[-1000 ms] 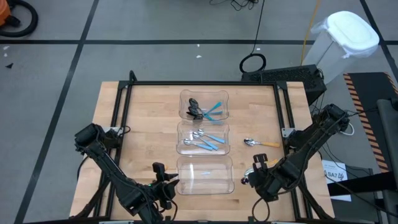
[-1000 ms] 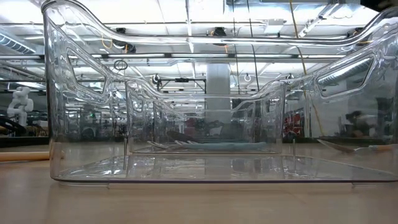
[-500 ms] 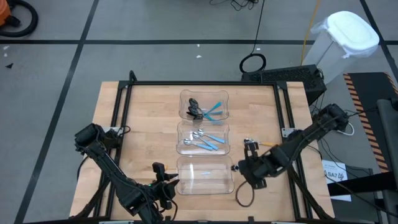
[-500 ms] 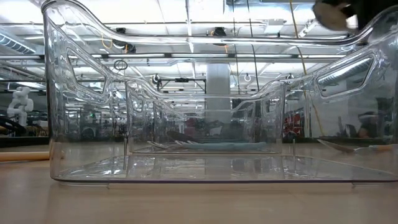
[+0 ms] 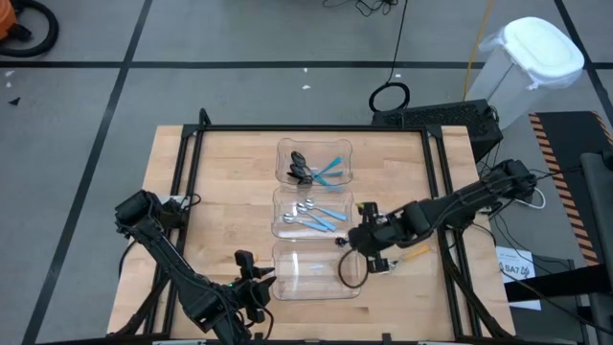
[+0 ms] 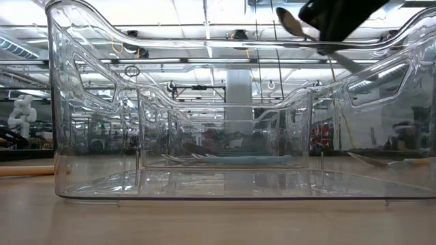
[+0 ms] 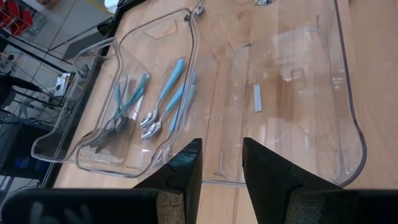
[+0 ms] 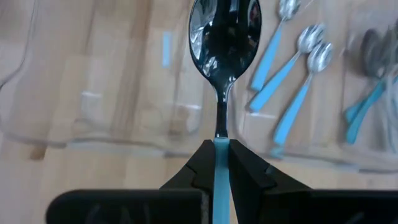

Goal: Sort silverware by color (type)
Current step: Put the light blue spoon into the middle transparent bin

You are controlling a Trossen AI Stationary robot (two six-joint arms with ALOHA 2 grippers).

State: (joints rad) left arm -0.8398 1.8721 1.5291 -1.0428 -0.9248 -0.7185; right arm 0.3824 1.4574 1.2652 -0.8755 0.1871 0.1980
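Overhead, shiny-bowled spoon (image 8: 225,37), light-blue handle, gripper-held

My light butcher-block wooden table (image 5: 230,182) sits in a black metal frame (image 5: 316,128). Around that table, grey concrete floor (image 5: 239,57) crossed by dark tape lines (image 5: 124,72). Beyond the table's far right corner, a white lidded plastic bin (image 5: 532,62); near it, a coiled black cable (image 5: 390,97). Far beyond the table: ceiling strip lights (image 6: 204,17), a pale square column (image 6: 238,92).
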